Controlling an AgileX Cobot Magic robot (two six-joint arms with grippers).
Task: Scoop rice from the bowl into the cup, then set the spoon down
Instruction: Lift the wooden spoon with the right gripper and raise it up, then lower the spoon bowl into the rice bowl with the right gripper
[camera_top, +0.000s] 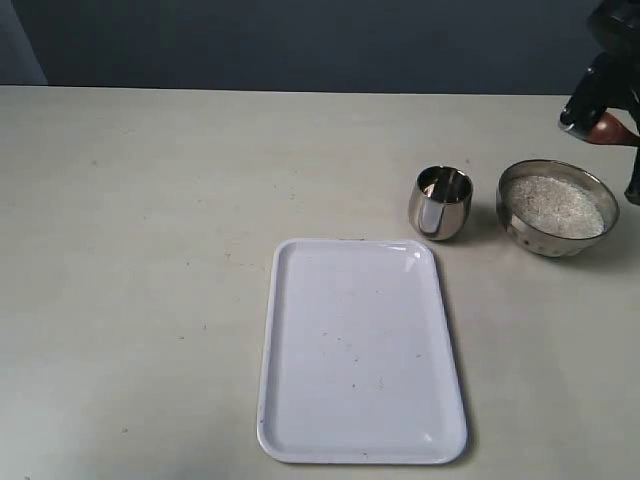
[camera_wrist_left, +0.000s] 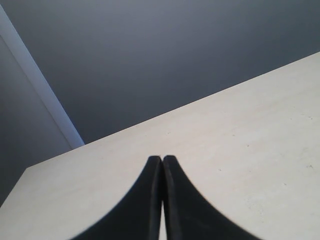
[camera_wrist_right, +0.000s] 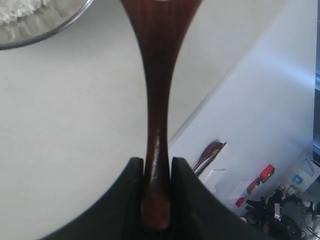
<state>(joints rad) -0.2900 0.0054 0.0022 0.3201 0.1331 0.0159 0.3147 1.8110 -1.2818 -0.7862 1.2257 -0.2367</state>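
Pinching the spoon (camera_wrist_right: 159, 75) by the end of its thin handle, the right claw (camera_wrist_right: 157, 167) has one finger on each side of the wood. The spoon is up in the air, off the counter (camera_top: 150, 250), near the far right side of the bowl (camera_top: 540, 238). White rice (camera_top: 558, 205) fills much of the bowl. The wide end of the spoon points toward the bowl. That end is cut off in the right wrist view, so I cannot tell if any rice is on it. The cup (camera_top: 441, 203) stands up just left of the bowl, not touching it. I cannot tell what is inside the cup. A white tray (camera_top: 360, 350) lies flat in front of the cup, close to it. The left claw (camera_wrist_left: 162, 162) is pressed together, fingers touching, above the counter.
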